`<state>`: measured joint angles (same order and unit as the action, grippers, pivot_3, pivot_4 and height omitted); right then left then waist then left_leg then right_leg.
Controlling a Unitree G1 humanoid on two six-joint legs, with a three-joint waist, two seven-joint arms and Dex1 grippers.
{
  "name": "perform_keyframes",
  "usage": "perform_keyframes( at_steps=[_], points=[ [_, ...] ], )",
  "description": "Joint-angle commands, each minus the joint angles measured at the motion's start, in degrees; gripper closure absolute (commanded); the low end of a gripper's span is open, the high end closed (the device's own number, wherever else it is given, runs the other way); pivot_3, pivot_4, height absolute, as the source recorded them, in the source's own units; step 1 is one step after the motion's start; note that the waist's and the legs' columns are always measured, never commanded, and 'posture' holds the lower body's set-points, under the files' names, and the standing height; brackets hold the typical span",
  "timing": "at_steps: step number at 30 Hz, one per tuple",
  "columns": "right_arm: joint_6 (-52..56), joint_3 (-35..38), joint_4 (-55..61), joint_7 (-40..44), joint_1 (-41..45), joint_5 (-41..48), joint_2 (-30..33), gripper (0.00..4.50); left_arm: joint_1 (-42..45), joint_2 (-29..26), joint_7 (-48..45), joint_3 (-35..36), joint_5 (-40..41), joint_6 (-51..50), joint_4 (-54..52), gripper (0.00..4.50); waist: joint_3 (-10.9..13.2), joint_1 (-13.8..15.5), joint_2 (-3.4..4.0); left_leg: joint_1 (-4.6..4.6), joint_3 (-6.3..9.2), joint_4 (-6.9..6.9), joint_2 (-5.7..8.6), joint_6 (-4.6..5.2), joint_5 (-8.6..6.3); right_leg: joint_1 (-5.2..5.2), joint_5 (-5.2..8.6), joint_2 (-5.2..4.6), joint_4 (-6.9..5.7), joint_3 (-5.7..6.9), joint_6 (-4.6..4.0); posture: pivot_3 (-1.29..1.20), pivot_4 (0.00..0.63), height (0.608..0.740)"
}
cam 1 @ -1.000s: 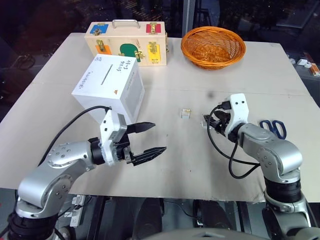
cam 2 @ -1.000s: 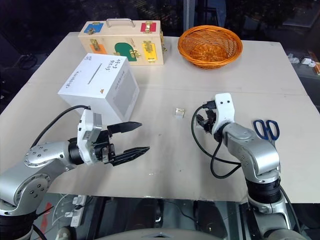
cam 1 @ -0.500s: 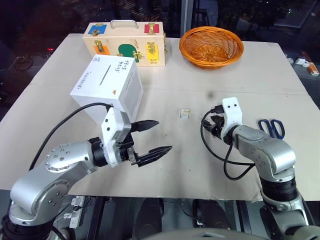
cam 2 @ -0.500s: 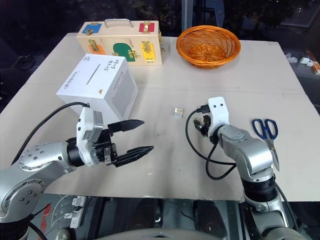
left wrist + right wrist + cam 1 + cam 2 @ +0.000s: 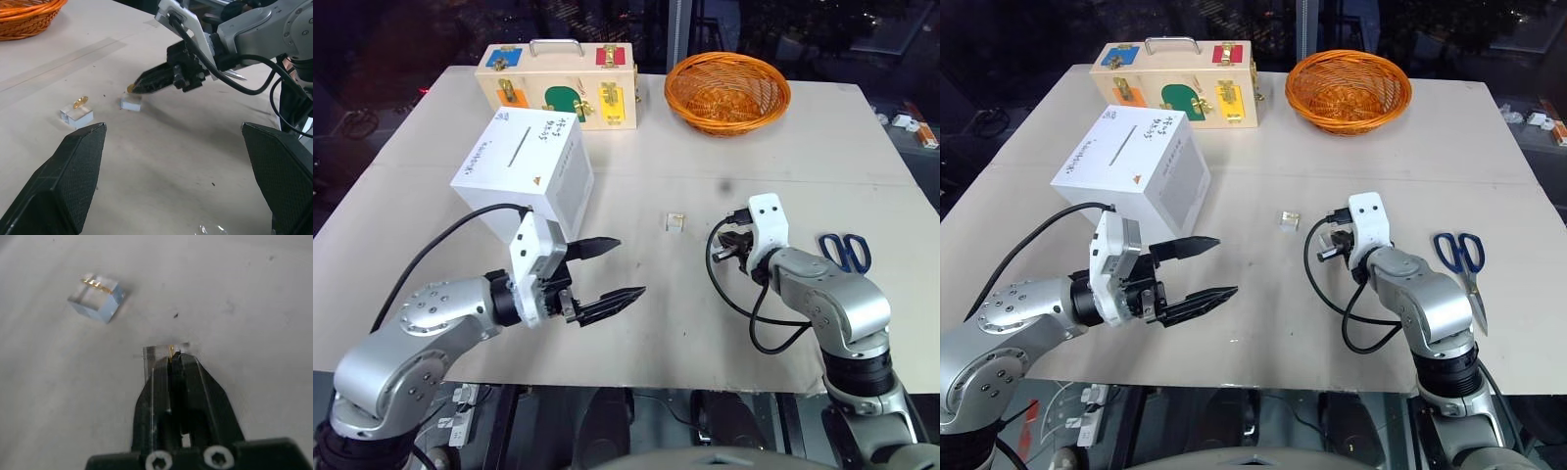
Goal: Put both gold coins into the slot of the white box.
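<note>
One gold coin (image 5: 130, 88) stands on edge in a small clear block (image 5: 130, 103) on the table. My right gripper (image 5: 171, 361) is shut on it, the tips low over the block. A second gold coin (image 5: 80, 102) sits in its own clear block (image 5: 675, 222), a little to the left and apart from the gripper. The white box (image 5: 524, 171) stands tilted at the left, with its dark slot (image 5: 519, 149) on the handwritten face. In front of the box my left gripper (image 5: 628, 266) hovers open with nothing in it.
A wooden case with coloured latches (image 5: 560, 85) and an orange basket (image 5: 728, 91) stand at the back. Blue scissors (image 5: 847, 251) lie right of my right arm. A black cable (image 5: 754, 313) loops beside that wrist. The table's front edge runs just below both arms.
My right gripper has closed its fingers on the coin in the nearer block. The left arm has stayed about where it was.
</note>
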<state>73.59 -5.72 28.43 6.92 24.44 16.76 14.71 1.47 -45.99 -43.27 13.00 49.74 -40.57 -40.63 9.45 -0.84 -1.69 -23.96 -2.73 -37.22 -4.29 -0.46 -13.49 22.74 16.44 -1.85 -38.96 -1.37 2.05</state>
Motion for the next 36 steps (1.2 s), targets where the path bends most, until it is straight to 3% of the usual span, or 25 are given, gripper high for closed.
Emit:
perform_keyframes(
  at_steps=[1, 8, 13, 16, 18, 22, 26, 36],
  points=[
    [0.7, 0.6, 2.0, 0.2, -0.2, 0.0, 0.0, 4.47, 0.9, -0.6, 0.1, 1.4, 1.0, 0.5, -0.8, 0.0, 0.0, 0.0, 0.0, 0.0, 0.0, 0.0, 0.0, 0.0, 0.0, 0.0, 0.0, 0.0, 0.0, 0.0, 0.0, 0.0, 0.15, 0.726],
    [-0.7, 3.1, 4.2, 2.2, -0.5, 1.5, 0.1, 4.47, 2.5, 0.2, 1.9, 1.4, 5.4, -2.2, -0.1, 0.0, 0.0, 0.0, 0.0, 0.0, 0.0, 0.0, 0.0, 0.0, 0.0, 0.0, 0.0, 0.0, 0.01, 0.0, 0.0, 0.0, 0.15, 0.726],
    [-3.0, 11.5, 10.7, 11.7, -1.2, 12.9, -0.3, 4.47, 7.7, 0.8, 4.2, 0.3, 12.2, -6.7, 4.3, 0.0, 0.0, 0.1, 0.01, -0.02, 0.06, 0.0, 0.0, 0.0, 0.0, -0.01, 0.0, 0.0, 0.01, 0.06, 0.01, 0.0, 0.15, 0.726],
    [1.1, 20.4, 12.5, 15.9, 0.1, 24.7, -2.4, 4.5, 11.9, 1.4, 2.9, -1.6, 13.7, -7.7, 7.3, 0.8, 0.0, 0.1, 0.0, -0.01, 0.07, 0.0, 0.0, 0.0, 0.0, -0.02, 0.0, 0.0, 0.0, 0.06, 0.01, 0.0, 0.15, 0.726],
    [3.5, 24.7, 12.5, 16.5, 1.2, 30.9, -3.0, 4.5, 14.5, 2.1, 2.4, -2.8, 13.8, -8.0, 9.0, 1.73, 0.0, 0.1, 0.0, -0.01, 0.08, 0.0, 0.0, 0.0, 0.0, -0.03, 0.0, 0.01, 0.0, 0.08, 0.01, 0.0, 0.15, 0.726],
    [7.2, 29.8, 11.6, 15.2, 3.1, 42.9, -2.2, 4.5, 20.9, 4.4, 1.2, -5.0, 15.9, -9.7, 13.5, 1.73, 0.0, 0.1, 0.0, -0.01, 0.07, -0.01, 0.0, 0.0, 0.0, -0.04, 0.0, 0.01, 0.0, 0.09, 0.0, 0.0, 0.15, 0.726],
    [6.2, 31.6, 10.1, 9.9, 4.0, 54.4, -0.8, 4.5, 26.3, 5.6, -0.7, -6.1, 18.8, -12.9, 17.5, 2.85, 0.0, -0.2, 0.0, -0.01, 0.08, -0.01, 0.0, 0.01, 0.0, -0.04, 0.0, 0.02, 0.0, 0.08, 0.0, 0.0, 0.15, 0.726],
    [-3.6, 24.6, 9.1, 1.1, 2.2, 72.1, 9.9, 4.5, 27.7, 4.8, -5.6, -5.3, 21.7, -16.1, 17.7, 2.85, 0.0, -0.3, 0.0, -0.02, 0.04, -0.01, 0.0, 0.01, 0.0, -0.03, 0.0, 0.02, 0.02, 0.02, 0.01, 0.0, 0.15, 0.726]
  ],
)
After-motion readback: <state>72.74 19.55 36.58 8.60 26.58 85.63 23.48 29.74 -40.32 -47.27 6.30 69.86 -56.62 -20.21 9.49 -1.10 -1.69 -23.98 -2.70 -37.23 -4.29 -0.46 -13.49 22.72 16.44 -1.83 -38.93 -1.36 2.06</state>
